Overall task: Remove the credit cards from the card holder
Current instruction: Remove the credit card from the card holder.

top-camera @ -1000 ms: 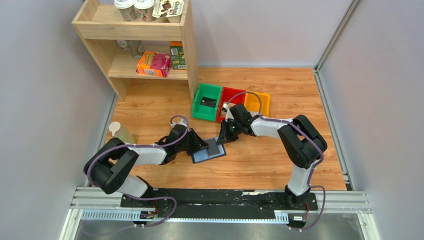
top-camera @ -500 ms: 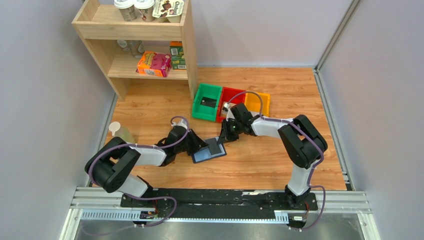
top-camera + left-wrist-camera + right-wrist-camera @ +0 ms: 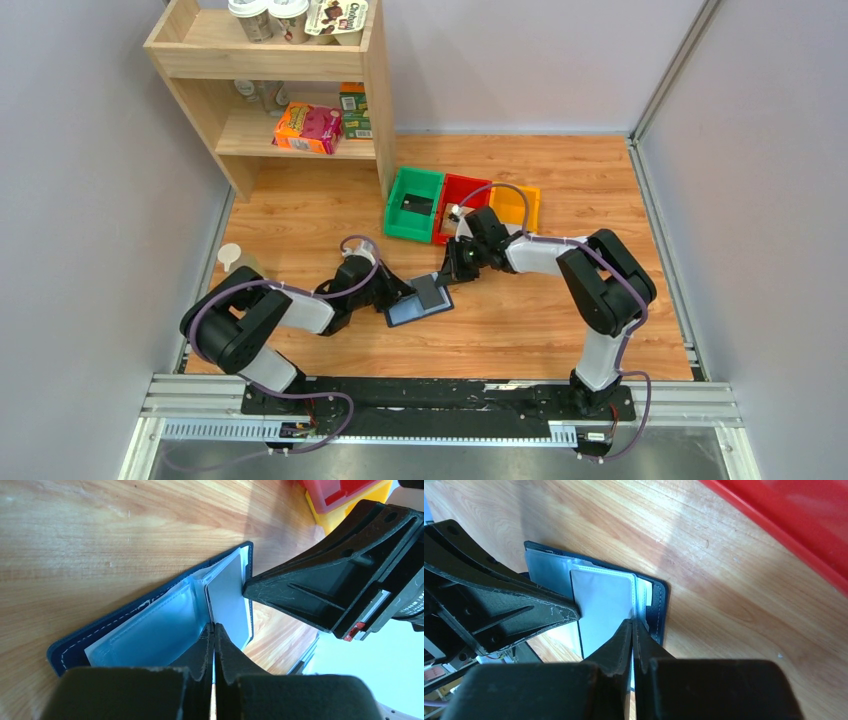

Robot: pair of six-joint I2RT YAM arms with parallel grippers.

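Card holder (image 3: 412,310) lies open mid-table (image 3: 520,320), bare wood along its near and right edges, coloured bins (image 3: 408,232) farther off. Left gripper (image 3: 214,630) and right gripper (image 3: 632,625), both closed, meet opposite edges of a silver-grey card (image 3: 227,597); whether either pinches it is unclear.

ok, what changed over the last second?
The left gripper closed. Its jaws now pinch one edge of the silver-grey card; whether they grip the card or its sleeve I can't tell. The left arm swung its elbow slightly right, toward the card holder. Unchanged: the right gripper stays shut on the card holder's leaf at the opposite edge, and the holder lies open in the same spot.
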